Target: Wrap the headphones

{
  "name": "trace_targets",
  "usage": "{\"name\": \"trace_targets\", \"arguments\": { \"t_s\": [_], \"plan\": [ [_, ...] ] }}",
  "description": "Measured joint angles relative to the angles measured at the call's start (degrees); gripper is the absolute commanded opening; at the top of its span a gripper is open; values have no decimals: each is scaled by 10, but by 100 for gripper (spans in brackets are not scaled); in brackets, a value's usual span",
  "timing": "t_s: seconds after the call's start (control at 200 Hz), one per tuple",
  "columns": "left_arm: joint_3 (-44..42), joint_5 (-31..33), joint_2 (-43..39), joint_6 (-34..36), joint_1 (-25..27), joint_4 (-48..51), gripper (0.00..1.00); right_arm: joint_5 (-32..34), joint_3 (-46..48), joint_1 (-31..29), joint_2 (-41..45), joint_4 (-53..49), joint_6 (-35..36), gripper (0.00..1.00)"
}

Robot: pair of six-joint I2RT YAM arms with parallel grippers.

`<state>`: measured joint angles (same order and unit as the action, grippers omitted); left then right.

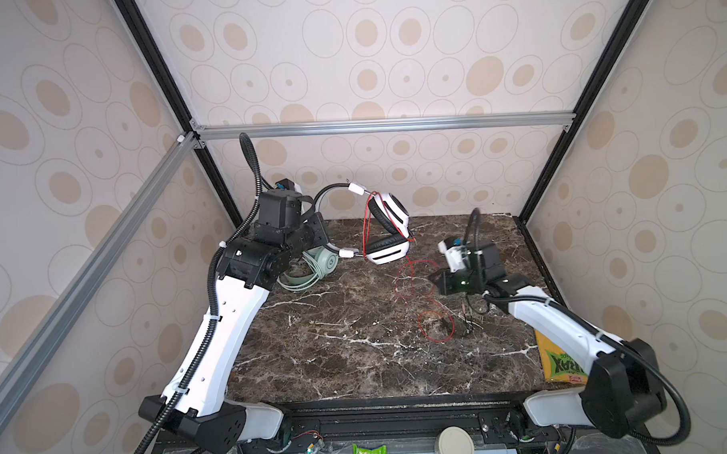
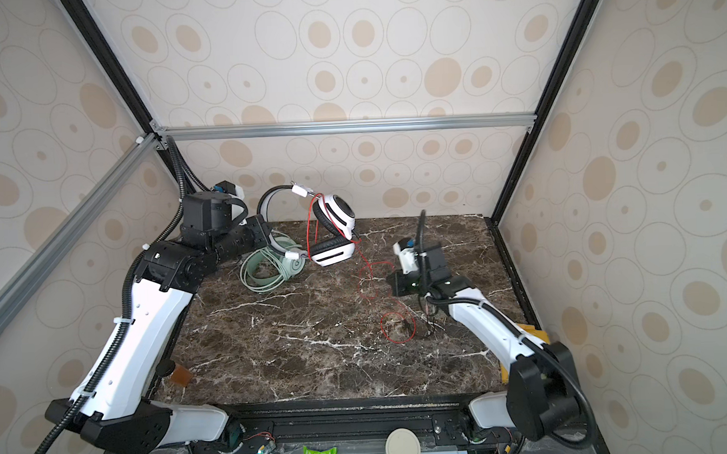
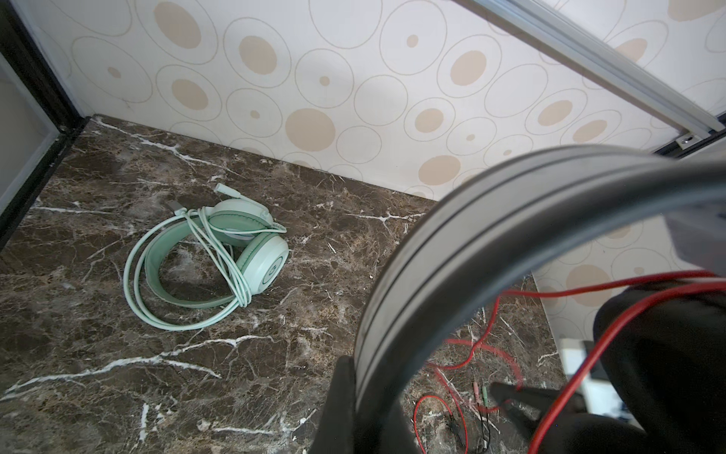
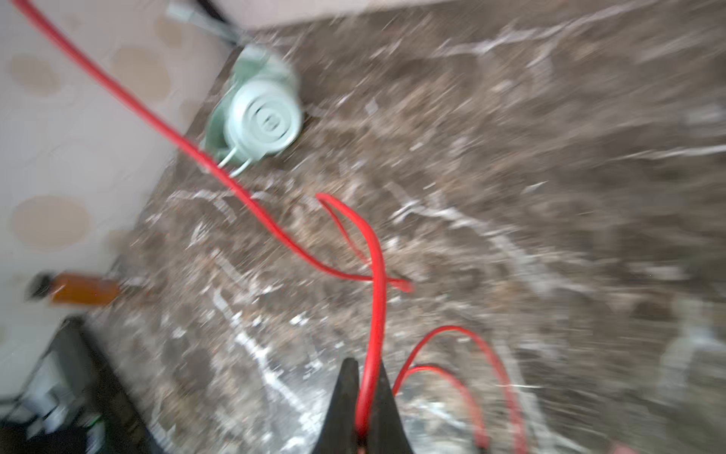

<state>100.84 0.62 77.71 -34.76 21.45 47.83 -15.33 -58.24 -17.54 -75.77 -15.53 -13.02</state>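
Now the right gripper (image 4: pixel 365 381) is pinched shut on the red cable (image 4: pixel 275 232), which runs toward 10 o'clock to the white headset (image 1: pixel 389 252); the left gripper (image 1: pixel 322 237) is clamped on its band (image 3: pixel 451 251).

Both my top views look down over the whole table (image 1: pixel 337 353); wrist cams sit close, both catching the mint-green headset (image 3: pixel 267 259).

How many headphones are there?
2. The mint-green headphones lie on the table at the back left; the white headphones are held up beside them by the left gripper.
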Motion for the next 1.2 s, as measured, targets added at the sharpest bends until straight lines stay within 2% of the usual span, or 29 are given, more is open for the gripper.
{"name": "trace_targets", "arguments": {
  "t_s": [0.09,0.12,0.155,0.185,0.21,0.255,0.33,0.405,0.55,0.73,0.975,1.2],
  "plan": [
    [0,2,-6,1,-2,6,0,78,-41,42,7,-36,23,1],
    [0,2,-8,1,-2,8,0,98,-54,52,1,-46,29,15],
    [0,3,-11,1,-3,9,0,120,-73,63,-13,-57,35,44],
    [0,4,-14,1,-3,10,0,138,-89,71,-29,-66,38,63],
    [0,4,-17,1,-3,11,0,154,-106,78,-49,-75,39,71],
    [0,5,-22,1,-4,12,0,171,-136,89,-84,-88,43,76],
    [0,5,-30,1,-5,12,0,182,-169,102,-134,-106,46,77],
    [0,5,-34,1,-6,12,0,175,-157,104,-142,-110,47,76],
    [0,3,-33,1,-7,12,0,154,-85,83,-81,-110,48,71],
    [8,-3,-23,1,-10,12,0,72,-38,46,-25,-85,60,70],
    [37,-11,-8,1,-10,16,0,-47,-20,-59,-107,-3,106,68],
    [69,-14,-7,1,-11,28,0,-102,30,-67,-166,120,103,68]
  ]
}}
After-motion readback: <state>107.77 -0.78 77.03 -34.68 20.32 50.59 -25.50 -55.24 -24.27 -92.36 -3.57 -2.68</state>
